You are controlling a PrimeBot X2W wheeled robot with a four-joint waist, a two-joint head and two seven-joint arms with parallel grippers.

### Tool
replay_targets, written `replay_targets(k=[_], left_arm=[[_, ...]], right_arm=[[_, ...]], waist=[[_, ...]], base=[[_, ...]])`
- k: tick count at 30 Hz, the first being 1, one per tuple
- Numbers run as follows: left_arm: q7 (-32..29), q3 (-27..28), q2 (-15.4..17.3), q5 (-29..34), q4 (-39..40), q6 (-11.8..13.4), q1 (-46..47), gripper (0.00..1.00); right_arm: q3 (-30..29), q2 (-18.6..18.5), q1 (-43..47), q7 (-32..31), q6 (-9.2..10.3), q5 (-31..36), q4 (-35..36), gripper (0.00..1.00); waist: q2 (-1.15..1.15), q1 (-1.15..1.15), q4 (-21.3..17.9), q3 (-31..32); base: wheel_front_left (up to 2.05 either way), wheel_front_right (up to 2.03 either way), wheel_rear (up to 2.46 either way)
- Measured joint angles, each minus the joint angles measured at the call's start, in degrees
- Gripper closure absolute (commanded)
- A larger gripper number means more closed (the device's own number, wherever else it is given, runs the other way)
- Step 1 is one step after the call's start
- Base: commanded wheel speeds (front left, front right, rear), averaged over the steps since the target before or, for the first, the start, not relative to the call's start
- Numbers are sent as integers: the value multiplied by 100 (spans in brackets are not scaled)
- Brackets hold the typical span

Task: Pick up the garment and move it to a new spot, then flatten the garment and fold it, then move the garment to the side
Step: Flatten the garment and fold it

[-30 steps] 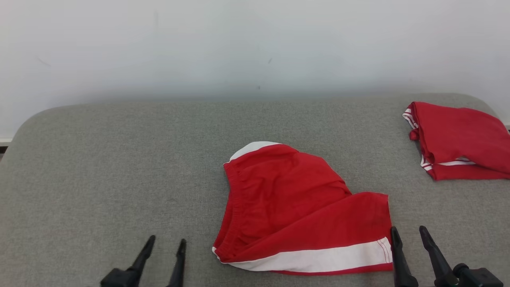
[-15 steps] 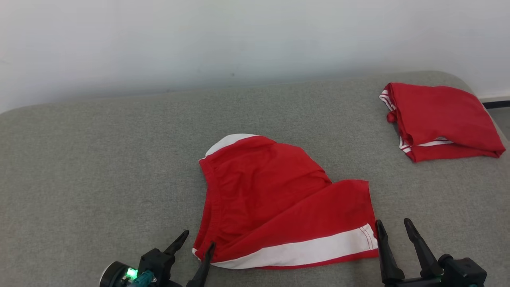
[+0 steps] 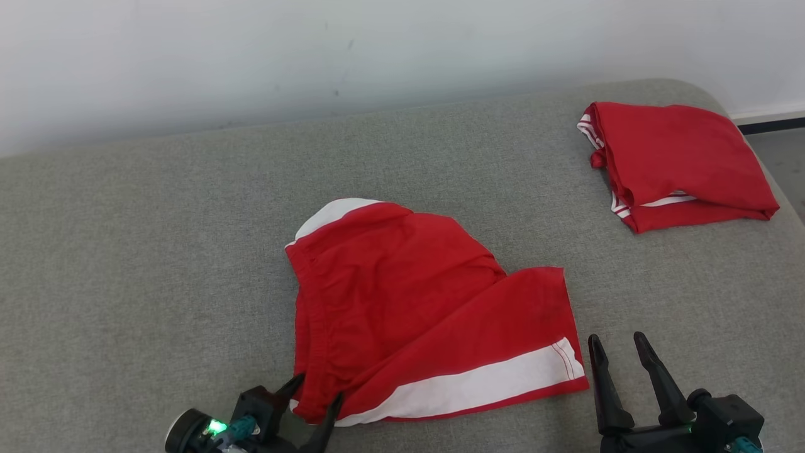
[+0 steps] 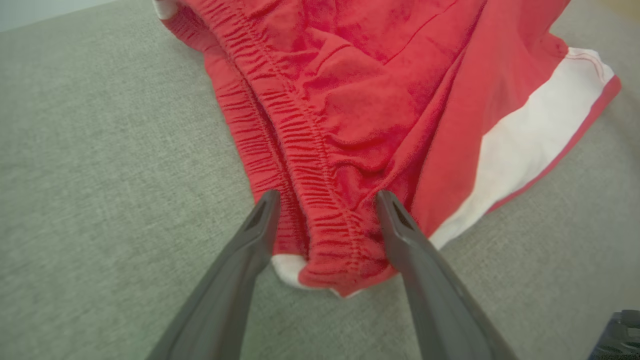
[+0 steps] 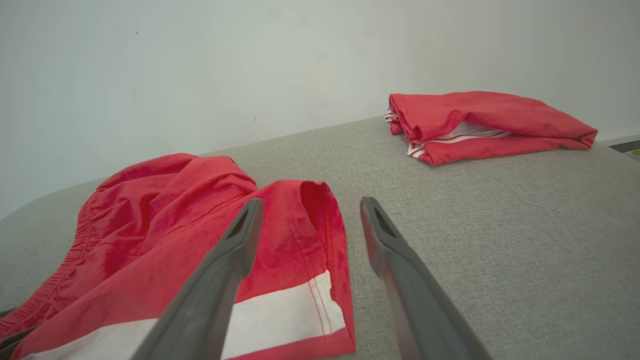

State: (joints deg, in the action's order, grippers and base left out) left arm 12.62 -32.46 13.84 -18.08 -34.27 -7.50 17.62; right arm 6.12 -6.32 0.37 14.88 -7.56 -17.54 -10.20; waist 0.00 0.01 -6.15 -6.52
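Note:
The garment (image 3: 415, 302) is a pair of red shorts with a white side stripe, lying crumpled in the middle of the grey padded surface (image 3: 157, 251). My left gripper (image 3: 318, 387) is open at its near left corner. In the left wrist view the gathered waistband end of the garment (image 4: 350, 100) lies between the two fingers of the left gripper (image 4: 327, 195). My right gripper (image 3: 616, 338) stands open just right of the striped leg hem, not touching it. In the right wrist view the right gripper (image 5: 311, 201) points past the hem edge of the garment (image 5: 165, 225).
A second red garment, folded (image 3: 676, 163), lies at the far right corner of the surface, also in the right wrist view (image 5: 480, 125). A pale wall (image 3: 314, 56) runs behind. The surface's rounded right edge drops to the floor (image 3: 780, 145).
The head camera has turned, shifting the whole picture. My left gripper has come from the bare surface left of the garment to straddle its waistband corner. The right gripper keeps its place by the hem.

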Motion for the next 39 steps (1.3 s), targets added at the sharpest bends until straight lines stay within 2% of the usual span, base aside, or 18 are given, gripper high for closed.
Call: replay_targets(k=[1, 2, 4, 14, 21, 29, 30, 31, 32, 33, 34, 39], left_arm=[[2, -76, 2, -22, -47, -1, 40, 10], [11, -115, 4, -58, -76, -1, 92, 55], [52, -172, 3, -175, -103, -1, 195, 100], [160, -222, 69, -376, 227, -1, 437, 100], [175, -115, 163, -586, 348, -1, 1012, 100], [152, -154, 146, -617, -441, -1, 1658, 100], [154, -149, 135, -633, -558, -1, 1679, 98], [159, -167, 127, -632, -642, -1, 1690, 86], [176, -177, 123, -632, -735, -1, 1692, 59], [189, -193, 113, -631, -803, -1, 1692, 9], [202, -202, 103, -626, -865, -1, 1692, 0], [227, -109, 19, -621, -905, 27, 1634, 0]], right_arm=[[7, 0, -18, 2, 1, 0, -4, 0], [14, -1, -36, 3, 0, 0, -2, 0], [13, -5, -56, 4, 1, 0, 0, 0], [-24, 3, -57, 10, 1, 1, -2, 0], [91, 22, -231, 11, 0, 7, -24, 0], [65, 34, -439, 11, 1, -11, -186, 0], [62, 49, -441, 11, 0, -11, -196, 0], [53, 63, -441, 11, 1, -11, -208, 0], [48, 71, -441, 11, 0, -11, -221, 0], [37, 79, -441, 11, 0, -10, -229, 0], [24, 88, -441, 11, 0, -10, -237, 0], [-2, 116, -437, 12, 0, -10, -258, 0]], waist=[[0, 0, -7, -8], [0, 0, -16, -16], [0, 0, -30, -32], [0, 0, 19, -82], [0, 0, -26, -195], [0, 0, -319, -425], [0, 0, -349, -449], [0, 1, -376, -471], [0, 0, -399, -491], [0, 0, -414, -504], [0, 0, -419, -507], [0, 1, -360, -422]], base=[[0, 0, 0], [0, 0, 0], [0, 0, 0], [0, 0, 0], [0, 0, 0], [0, 0, 0], [0, 0, 0], [0, 0, 0], [0, 0, 0], [0, 0, 0], [0, 0, 0], [0, 0, 0]])
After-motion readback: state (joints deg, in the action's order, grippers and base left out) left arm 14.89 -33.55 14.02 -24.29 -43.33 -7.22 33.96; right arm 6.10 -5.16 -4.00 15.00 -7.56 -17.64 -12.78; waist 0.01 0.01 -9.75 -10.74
